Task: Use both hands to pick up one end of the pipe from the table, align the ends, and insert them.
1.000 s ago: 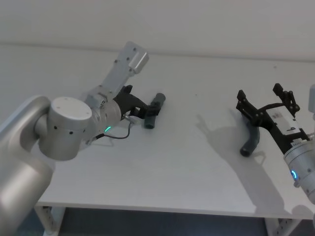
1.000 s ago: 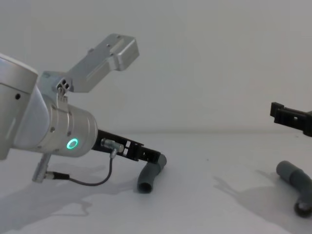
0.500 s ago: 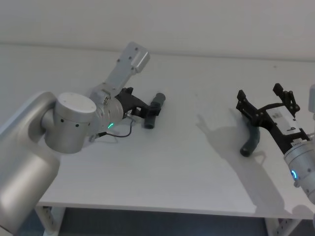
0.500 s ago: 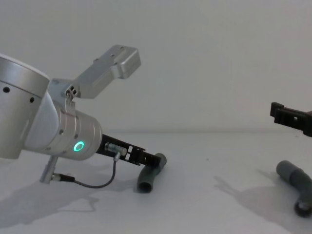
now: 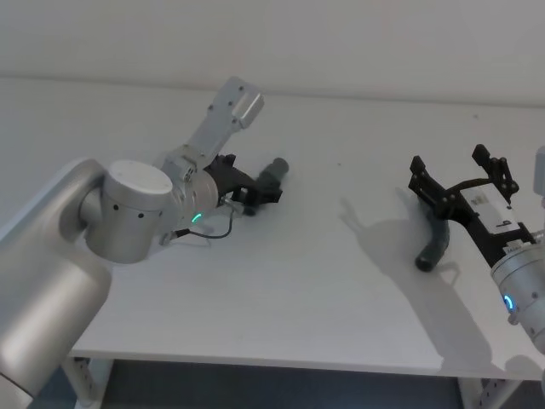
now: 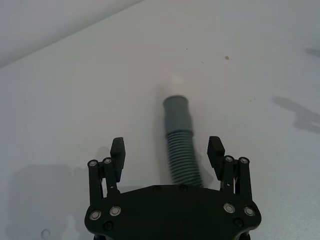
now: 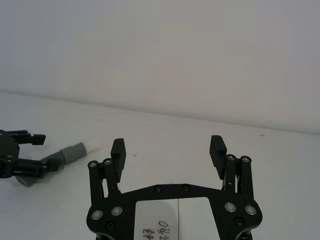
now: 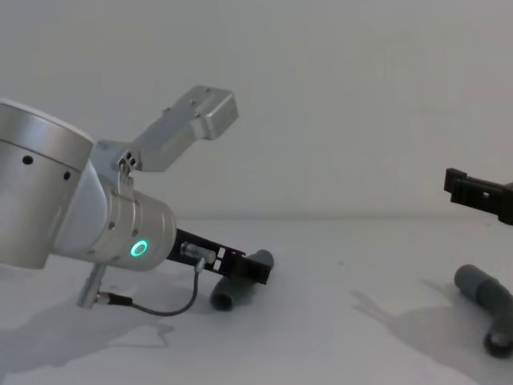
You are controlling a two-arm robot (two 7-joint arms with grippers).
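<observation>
My left fingers (image 6: pixel 118 152) are spread wide and set low over the desk (image 5: pixel 298 281), one on each side of the left pipe piece (image 6: pixel 177 130), not pinching it yet. I straddle its ribbed middle so that the smooth end juts free ahead of me, where it can meet its partner. My right fingers (image 7: pixel 216 147) are open too and hold nothing. They hover above the right pipe piece (image 5: pixel 434 240), which lies on the desk towards my right side, well apart from the other. I judge that both pieces rest on the desk, so closing on each comes first, then lifting and lining up the ends.
</observation>
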